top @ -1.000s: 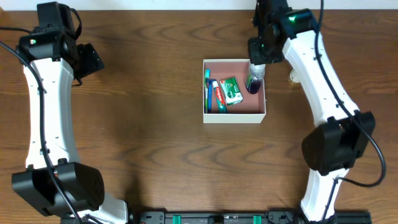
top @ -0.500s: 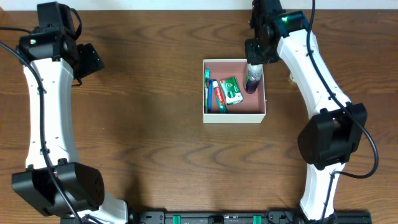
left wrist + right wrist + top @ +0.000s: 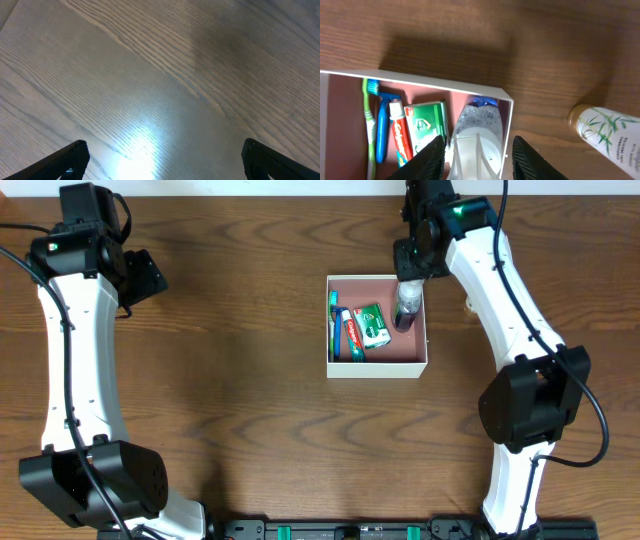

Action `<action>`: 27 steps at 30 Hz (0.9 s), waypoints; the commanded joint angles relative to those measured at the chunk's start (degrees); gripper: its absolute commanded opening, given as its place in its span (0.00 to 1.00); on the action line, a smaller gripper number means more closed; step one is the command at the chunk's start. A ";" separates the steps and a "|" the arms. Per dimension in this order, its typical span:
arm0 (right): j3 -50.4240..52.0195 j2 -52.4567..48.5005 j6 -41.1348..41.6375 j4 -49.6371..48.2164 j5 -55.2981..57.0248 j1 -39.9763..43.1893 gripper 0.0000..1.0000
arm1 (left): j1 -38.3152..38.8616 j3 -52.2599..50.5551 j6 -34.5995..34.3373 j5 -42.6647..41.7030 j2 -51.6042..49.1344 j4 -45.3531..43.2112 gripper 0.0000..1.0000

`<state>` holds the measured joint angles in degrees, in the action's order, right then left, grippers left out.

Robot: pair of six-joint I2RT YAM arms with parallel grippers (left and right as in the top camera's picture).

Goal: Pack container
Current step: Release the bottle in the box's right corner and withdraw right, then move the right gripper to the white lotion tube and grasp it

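Note:
The container (image 3: 377,371) is a shallow white-walled box with a pink-brown floor, right of the table's middle. In it lie a green toothbrush, a blue razor (image 3: 334,325), a toothpaste tube (image 3: 350,332) and a green box (image 3: 372,325). A clear bottle with a purple bottom (image 3: 405,310) lies in its far right corner. My right gripper (image 3: 409,285) hovers over that bottle. In the right wrist view its open jaws (image 3: 479,147) straddle the bottle (image 3: 480,125), and the right finger (image 3: 527,157) stands outside the container wall (image 3: 420,78). My left gripper (image 3: 150,280) is open over bare wood (image 3: 165,150).
A white bottle with a bamboo print and a brown cap (image 3: 605,132) lies on the table just right of the container, partly hidden under the right arm (image 3: 470,305) in the overhead view. The table's far edge runs close behind both grippers.
My right gripper's jaws have widened and let go of the clear bottle, which now rests in the container's corner. The left arm has not moved.

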<state>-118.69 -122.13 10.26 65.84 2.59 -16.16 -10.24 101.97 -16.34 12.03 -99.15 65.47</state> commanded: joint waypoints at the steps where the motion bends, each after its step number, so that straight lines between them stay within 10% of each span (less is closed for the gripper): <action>1: -4.00 2.99 0.42 -0.31 1.18 -0.24 0.43 | -0.09 -0.20 -0.28 0.46 -0.09 0.07 0.98; 15: -14.21 15.72 -1.33 11.34 18.60 7.43 0.49 | -0.09 -0.20 -0.28 0.46 -0.09 0.07 0.98; 27: -10.47 12.46 -5.29 17.27 6.60 19.19 0.48 | -0.09 -0.20 -0.28 0.46 -0.09 0.07 0.98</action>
<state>-130.39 -108.38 7.11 83.15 12.78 2.63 -10.24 101.97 -16.34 12.03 -99.15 65.45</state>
